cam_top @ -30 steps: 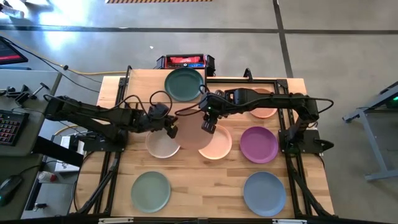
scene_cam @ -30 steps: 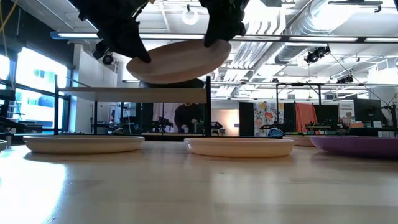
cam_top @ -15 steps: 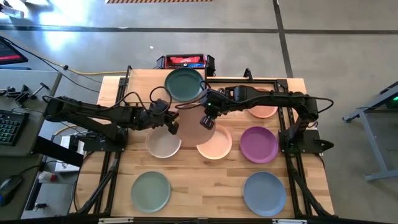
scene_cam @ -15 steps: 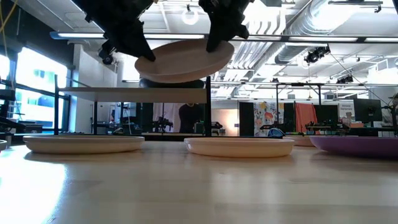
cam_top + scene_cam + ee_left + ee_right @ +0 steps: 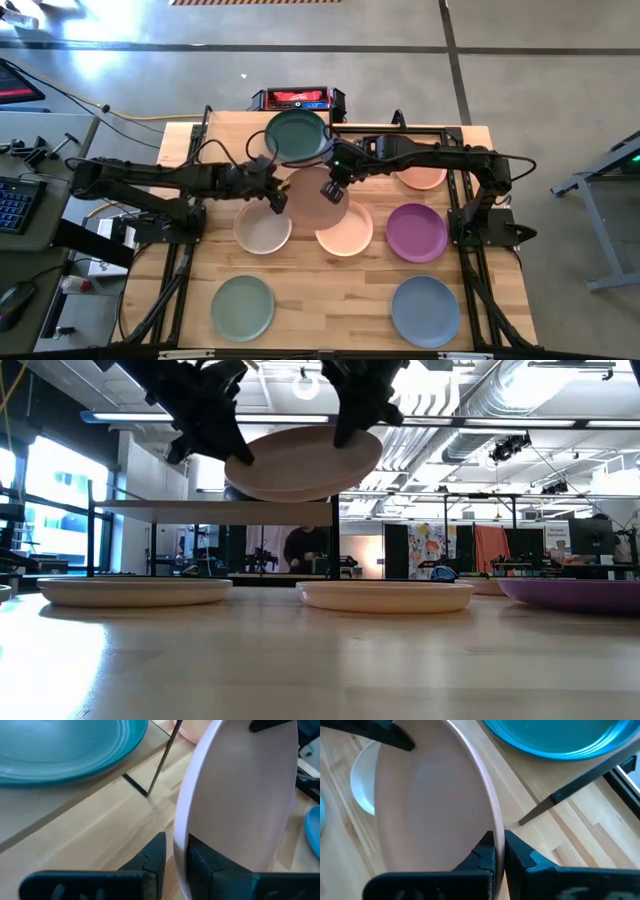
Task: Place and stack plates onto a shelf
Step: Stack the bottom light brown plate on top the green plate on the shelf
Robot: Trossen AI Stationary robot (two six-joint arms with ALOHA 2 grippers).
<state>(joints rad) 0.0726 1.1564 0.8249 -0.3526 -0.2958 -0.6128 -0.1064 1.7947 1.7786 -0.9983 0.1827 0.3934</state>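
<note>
A dusty pink plate (image 5: 315,192) hangs in the air over the table's middle, between my two grippers. My right gripper (image 5: 335,187) is shut on its right rim. At its left rim is my left gripper (image 5: 277,202), slightly open, with the rim between the fingers. Just beyond, a teal plate (image 5: 296,136) lies on the shelf (image 5: 200,506), at its right end. The held plate is a little higher than the shelf board and tilts slightly. My left gripper has the plate's left rim (image 5: 180,845) between its fingers, which reach in from the table's left, slanting down. One finger (image 5: 202,862) lies against the plate's face; the other stands a sliver off the rim. My right gripper pinches the plate's right rim (image 5: 496,827) between its two fingers, one on each face. It comes from above and the right, slanting down. The plate is clear of the table, close to level.
On the tabletop lie a beige plate (image 5: 262,228), a peach plate (image 5: 345,228), a purple one (image 5: 417,232), a sage green one (image 5: 242,307) and a blue one (image 5: 425,311). Another peach plate (image 5: 425,175) lies under the right arm. The shelf's black leg (image 5: 570,790) stands near the held plate.
My right gripper has shut on the pink plate's right rim. The plate has drifted a little toward the far edge and the shelf and now sits more level. My left gripper has swung with it toward the far edge.
</note>
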